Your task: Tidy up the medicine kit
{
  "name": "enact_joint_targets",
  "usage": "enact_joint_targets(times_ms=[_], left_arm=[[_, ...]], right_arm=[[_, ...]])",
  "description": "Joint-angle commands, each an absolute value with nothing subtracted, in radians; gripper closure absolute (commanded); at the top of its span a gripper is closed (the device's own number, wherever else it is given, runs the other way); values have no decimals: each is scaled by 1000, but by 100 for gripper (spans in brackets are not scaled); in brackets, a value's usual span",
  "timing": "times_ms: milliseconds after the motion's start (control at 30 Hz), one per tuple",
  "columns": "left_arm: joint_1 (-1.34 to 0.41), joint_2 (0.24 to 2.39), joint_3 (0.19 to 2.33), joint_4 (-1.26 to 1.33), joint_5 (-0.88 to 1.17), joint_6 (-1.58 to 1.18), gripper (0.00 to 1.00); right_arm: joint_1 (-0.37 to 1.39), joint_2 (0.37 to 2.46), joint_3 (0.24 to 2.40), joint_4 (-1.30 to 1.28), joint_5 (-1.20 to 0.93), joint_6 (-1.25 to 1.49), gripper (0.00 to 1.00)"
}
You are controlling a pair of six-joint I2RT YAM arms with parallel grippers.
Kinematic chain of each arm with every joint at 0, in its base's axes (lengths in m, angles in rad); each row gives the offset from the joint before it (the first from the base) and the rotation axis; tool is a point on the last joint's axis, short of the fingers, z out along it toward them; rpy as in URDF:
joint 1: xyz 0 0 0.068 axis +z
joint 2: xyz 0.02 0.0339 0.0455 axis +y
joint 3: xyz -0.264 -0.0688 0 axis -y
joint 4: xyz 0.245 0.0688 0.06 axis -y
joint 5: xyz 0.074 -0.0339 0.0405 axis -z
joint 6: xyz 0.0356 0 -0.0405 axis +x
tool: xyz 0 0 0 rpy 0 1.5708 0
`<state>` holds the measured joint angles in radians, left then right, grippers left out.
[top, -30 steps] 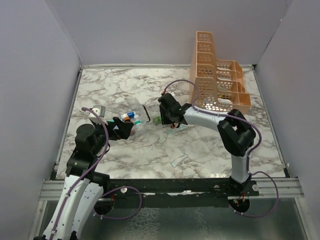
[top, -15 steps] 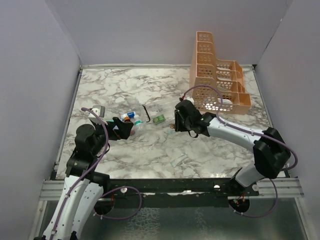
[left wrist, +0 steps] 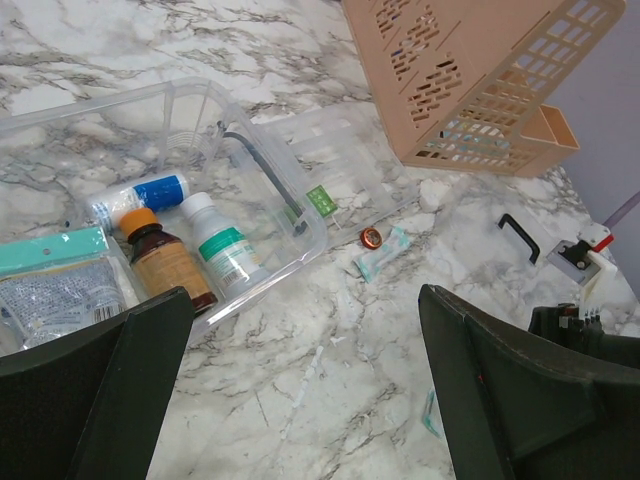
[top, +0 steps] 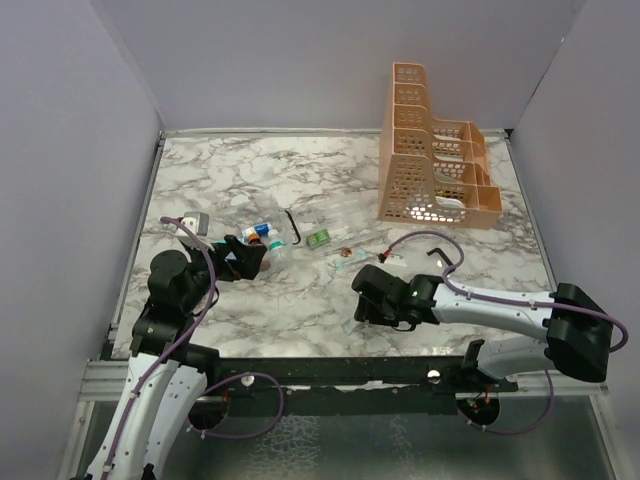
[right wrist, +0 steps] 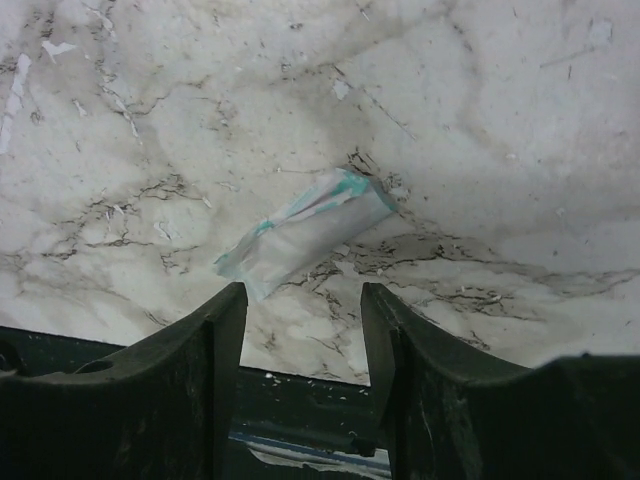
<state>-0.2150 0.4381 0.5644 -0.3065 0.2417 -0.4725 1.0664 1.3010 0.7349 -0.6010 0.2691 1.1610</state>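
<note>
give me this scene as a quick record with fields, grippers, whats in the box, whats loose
left gripper: open, above the clear box
right gripper: open, low over a sachet on the marble table
in box: brown bottle, white bottle, blue-labelled roll, teal packet
beside box: green packet, round copper-coloured piece, second sachet
organizer rack: peach, back right
</note>
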Motion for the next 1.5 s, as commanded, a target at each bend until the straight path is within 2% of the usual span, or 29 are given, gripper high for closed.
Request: enact_joint_targets(times_ms=[0,467,633,867,1000,1100,1300,1467], left_arm=[[-208,423,574,-275,271,-467,1],[-209,417,572,-274,272,-466,1],[-209,423,571,-272,273,-469,1],[-209,416,572,-275,265,-468,1],[-208,414,572,-275,265,-468,1],[-209,414,572,-275,265,-469,1],[-208,416,572,-276,264,-468,1],[-209,418,572,-275,263,-468,1]], right_arm=[[1092,1297,730,-654,320,1354,49],[1097,1476,775,-598,375,1267,51],[1097,1569,821,-496,349,1107,66],[1096,1720,947,-485,334,889,77],[1097,1720,977,-489,346,798,78],[1096,1690,997,-515,352,780,72],[1096,1639,1035,-584,293,803,52],[1101,1636,1040,-591,279,845,48]])
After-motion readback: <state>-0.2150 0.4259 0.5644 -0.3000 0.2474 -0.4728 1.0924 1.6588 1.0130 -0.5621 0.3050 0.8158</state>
